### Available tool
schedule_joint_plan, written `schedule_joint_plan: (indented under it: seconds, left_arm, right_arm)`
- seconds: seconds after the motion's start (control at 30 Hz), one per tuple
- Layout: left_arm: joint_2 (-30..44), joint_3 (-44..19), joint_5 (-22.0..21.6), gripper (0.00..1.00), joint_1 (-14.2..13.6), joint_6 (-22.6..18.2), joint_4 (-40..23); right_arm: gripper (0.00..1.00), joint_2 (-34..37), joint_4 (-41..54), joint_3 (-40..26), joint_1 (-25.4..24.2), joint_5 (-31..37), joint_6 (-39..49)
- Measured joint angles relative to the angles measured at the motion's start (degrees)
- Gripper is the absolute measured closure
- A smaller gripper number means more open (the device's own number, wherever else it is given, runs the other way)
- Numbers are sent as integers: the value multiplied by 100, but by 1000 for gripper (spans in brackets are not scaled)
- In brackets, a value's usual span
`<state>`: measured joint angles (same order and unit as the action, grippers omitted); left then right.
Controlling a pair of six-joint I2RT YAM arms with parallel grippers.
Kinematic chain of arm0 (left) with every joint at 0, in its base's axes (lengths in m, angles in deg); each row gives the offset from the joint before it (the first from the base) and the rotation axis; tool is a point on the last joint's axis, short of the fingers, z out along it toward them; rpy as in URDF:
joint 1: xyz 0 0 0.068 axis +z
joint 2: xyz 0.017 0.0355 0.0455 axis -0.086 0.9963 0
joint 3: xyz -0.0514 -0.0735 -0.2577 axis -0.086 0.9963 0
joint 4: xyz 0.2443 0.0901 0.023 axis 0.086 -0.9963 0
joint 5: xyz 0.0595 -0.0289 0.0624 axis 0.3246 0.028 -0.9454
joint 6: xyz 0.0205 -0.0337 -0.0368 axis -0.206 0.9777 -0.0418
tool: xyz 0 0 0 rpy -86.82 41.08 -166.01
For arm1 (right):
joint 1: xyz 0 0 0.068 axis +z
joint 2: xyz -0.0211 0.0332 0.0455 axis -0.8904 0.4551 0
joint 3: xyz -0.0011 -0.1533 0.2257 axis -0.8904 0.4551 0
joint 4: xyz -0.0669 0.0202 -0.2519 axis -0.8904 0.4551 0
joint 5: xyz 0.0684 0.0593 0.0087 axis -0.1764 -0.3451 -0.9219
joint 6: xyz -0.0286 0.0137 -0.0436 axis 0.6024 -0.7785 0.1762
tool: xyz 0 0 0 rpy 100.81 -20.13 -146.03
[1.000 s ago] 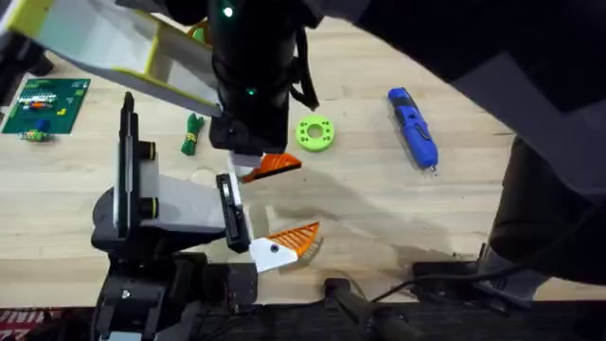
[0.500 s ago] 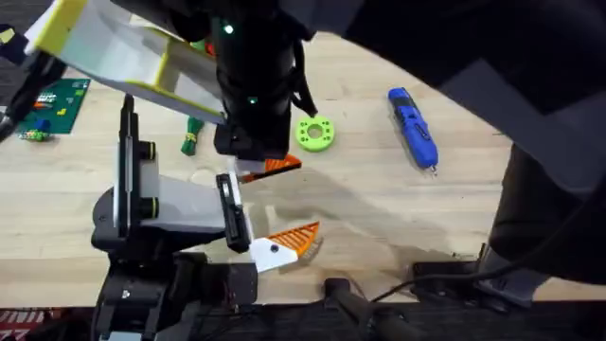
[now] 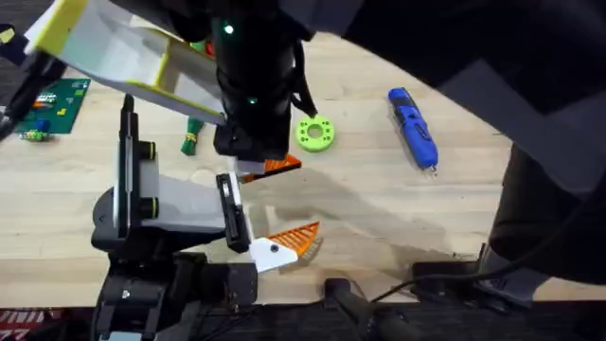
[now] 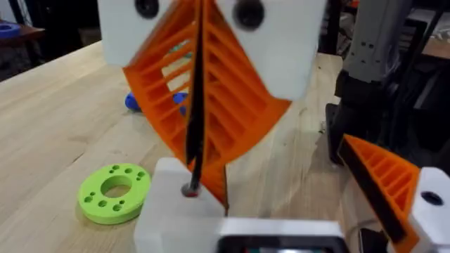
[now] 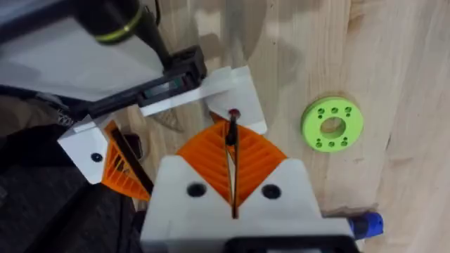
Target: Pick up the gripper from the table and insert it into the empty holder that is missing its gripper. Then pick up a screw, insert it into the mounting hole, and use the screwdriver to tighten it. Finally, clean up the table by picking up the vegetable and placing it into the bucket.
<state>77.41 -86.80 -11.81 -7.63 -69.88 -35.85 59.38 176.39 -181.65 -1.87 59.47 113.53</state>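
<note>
Overhead: ribbed orange wedge gripper (image 3: 281,165), wood-grain table (image 3: 379,208).

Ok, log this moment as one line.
right gripper: jaws shut on screw, at holder hole | screwdriver: on table, untouched | vegetable: on table

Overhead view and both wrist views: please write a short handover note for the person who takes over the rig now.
Right hand: shut, tips holding a screw at the holder hole.
Left hand: shut, a thin black rod between the fingers.
Screwdriver and vegetable lie on the table, untouched.
Done: gripper put into the holder, screw picked up.
Left: insert and tighten the screw, clear away the vegetable.
</note>
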Motion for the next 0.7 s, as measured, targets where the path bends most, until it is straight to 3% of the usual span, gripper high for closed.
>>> schedule_joint_plan:
  seconds: [0.7]
  left_arm:
    - [0,0,7,18,0,44,-2]
  right_arm:
    - [993,238,0,4,0,-43,-2]
